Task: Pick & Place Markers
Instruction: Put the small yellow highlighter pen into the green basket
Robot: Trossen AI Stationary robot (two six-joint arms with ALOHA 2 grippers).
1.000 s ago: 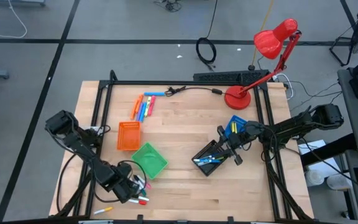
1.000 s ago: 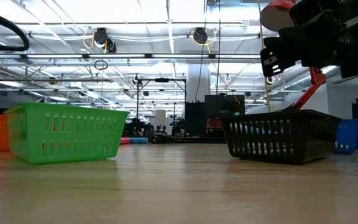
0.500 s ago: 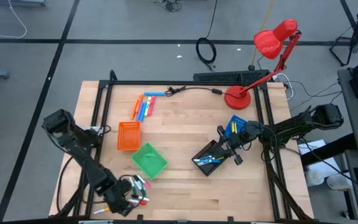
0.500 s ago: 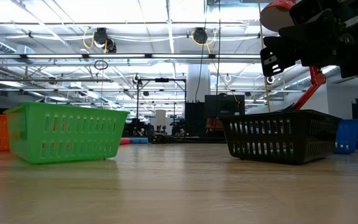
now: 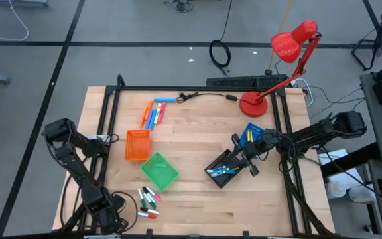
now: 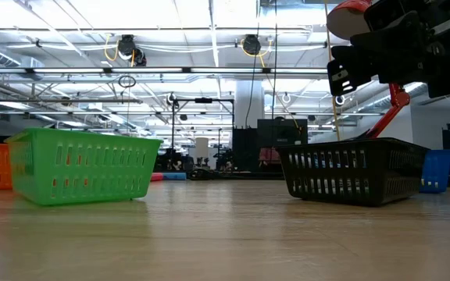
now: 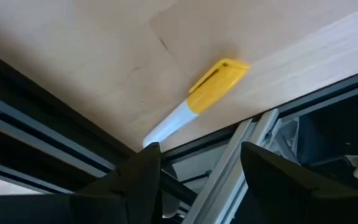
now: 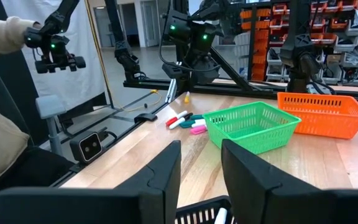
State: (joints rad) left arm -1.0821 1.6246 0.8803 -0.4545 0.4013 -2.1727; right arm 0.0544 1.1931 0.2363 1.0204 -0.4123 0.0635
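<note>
Short mixed-colour markers (image 5: 147, 201) lie in a small pile on the table near the front left, also seen in the right wrist view (image 8: 187, 121). More markers (image 5: 152, 114) lie at the far left, and some lie in the black tray (image 5: 223, 169). A yellow-capped white marker (image 7: 202, 98) lies flat by the table's edge. My left gripper (image 5: 113, 212) hangs open over the near left corner, its fingers (image 7: 137, 179) above that marker and not touching it. My right gripper (image 5: 236, 154) hovers level over the black tray, slightly open and holding nothing (image 8: 201, 171).
An orange tray (image 5: 137, 144) and a green tray (image 5: 159, 170) stand left of centre, and a blue tray (image 5: 251, 135) stands behind the black one. A red desk lamp (image 5: 252, 104) and a black cable (image 5: 207, 96) are at the far edge. A black frame rail (image 5: 105, 143) runs along the left side.
My left gripper has swung away from the small pile of markers toward the table's near left corner, turning as it went. Its fingers have stayed equally far apart. The pile now lies uncovered and has not moved.
</note>
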